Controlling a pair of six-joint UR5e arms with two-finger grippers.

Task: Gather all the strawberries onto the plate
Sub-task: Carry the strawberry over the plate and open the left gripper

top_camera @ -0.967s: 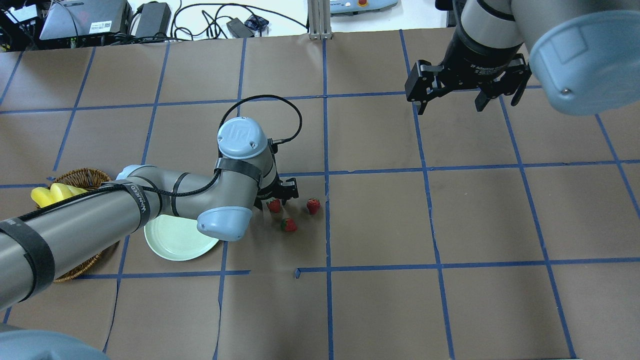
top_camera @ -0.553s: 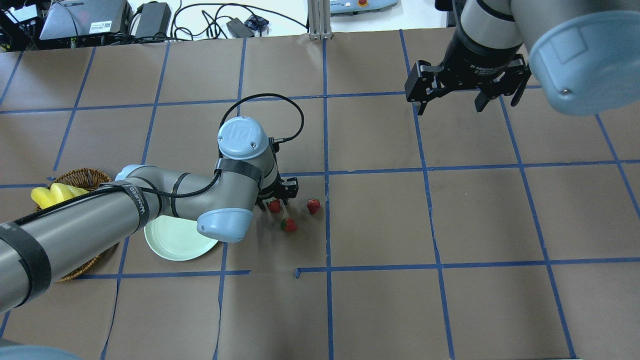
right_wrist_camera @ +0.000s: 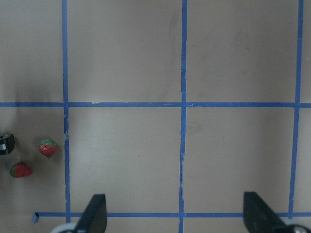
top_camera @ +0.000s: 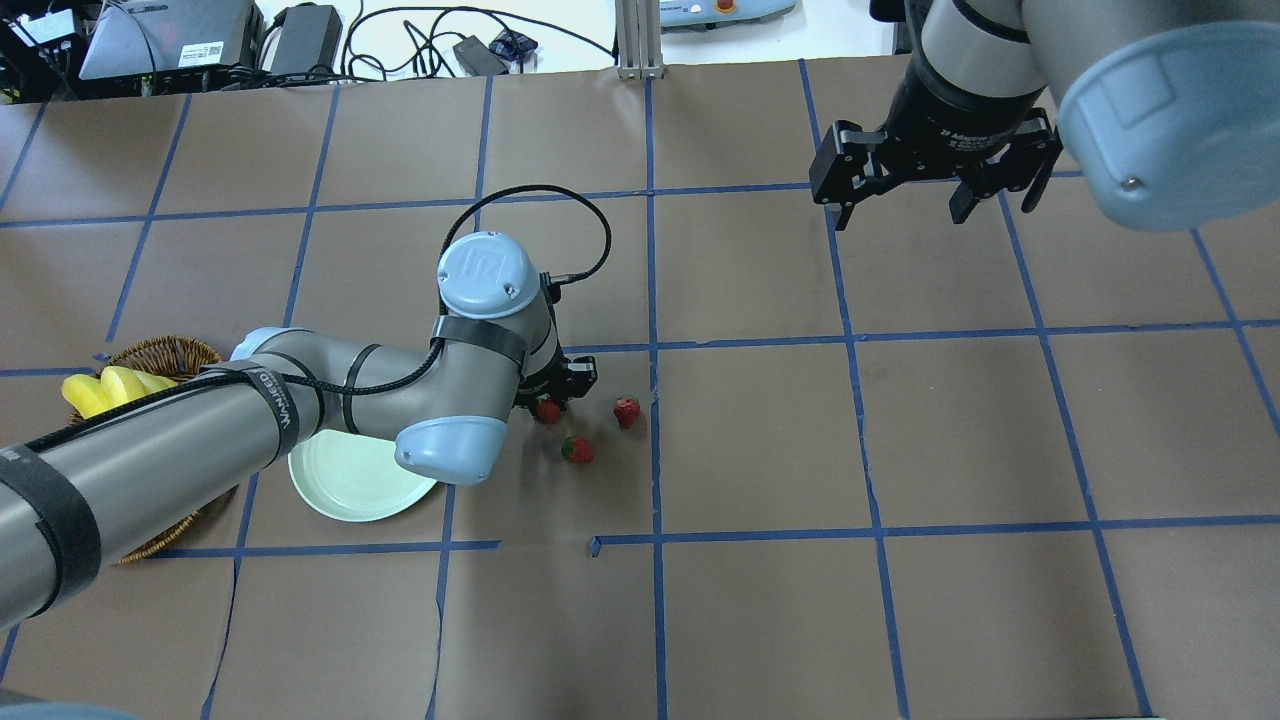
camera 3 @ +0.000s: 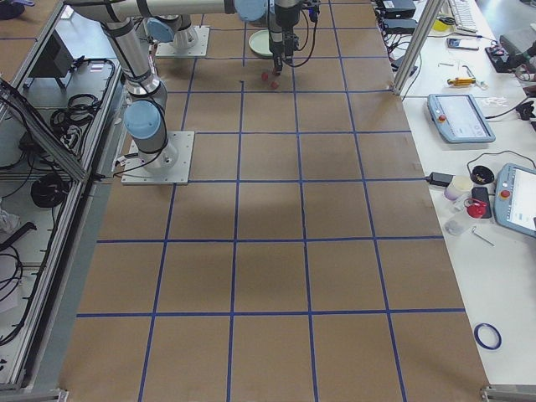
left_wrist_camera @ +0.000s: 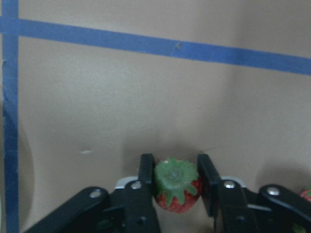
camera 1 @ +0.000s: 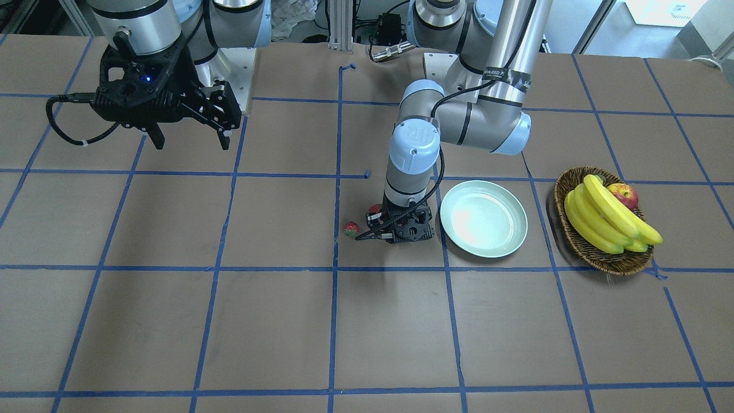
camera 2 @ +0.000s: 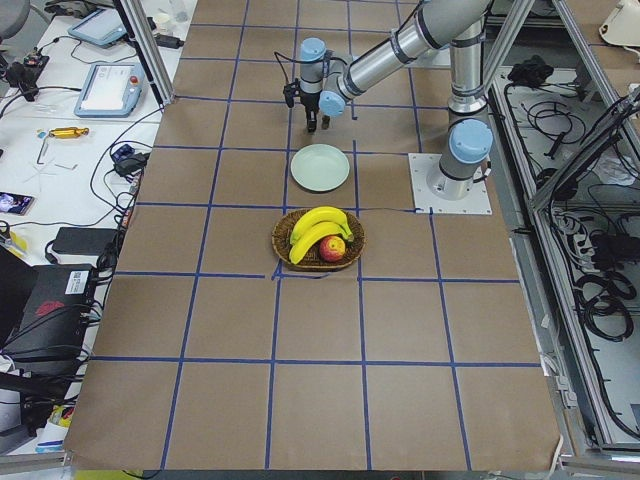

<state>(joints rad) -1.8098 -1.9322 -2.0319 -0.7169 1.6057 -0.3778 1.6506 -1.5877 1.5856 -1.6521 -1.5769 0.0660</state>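
Observation:
My left gripper (top_camera: 549,404) is down at the table, shut on a strawberry (left_wrist_camera: 176,189). Its two fingers (left_wrist_camera: 146,174) press the berry's sides, and the green top faces the wrist camera. Two more strawberries lie loose on the brown paper just to its right, one (top_camera: 627,411) further out and one (top_camera: 577,449) nearer me. They also show in the front view (camera 1: 351,229) (camera 1: 375,209). The mint-green plate (top_camera: 350,485) lies empty to the left of the gripper, partly under my left forearm. My right gripper (top_camera: 900,215) hangs open and empty high over the far right of the table.
A wicker basket (camera 1: 596,255) with bananas (camera 1: 602,218) and an apple (camera 1: 624,194) stands beyond the plate on my left side. Blue tape lines grid the brown table cover. Cables and devices lie past the far edge.
The left gripper has closed on the strawberry. The other two strawberries and the right arm have not moved.

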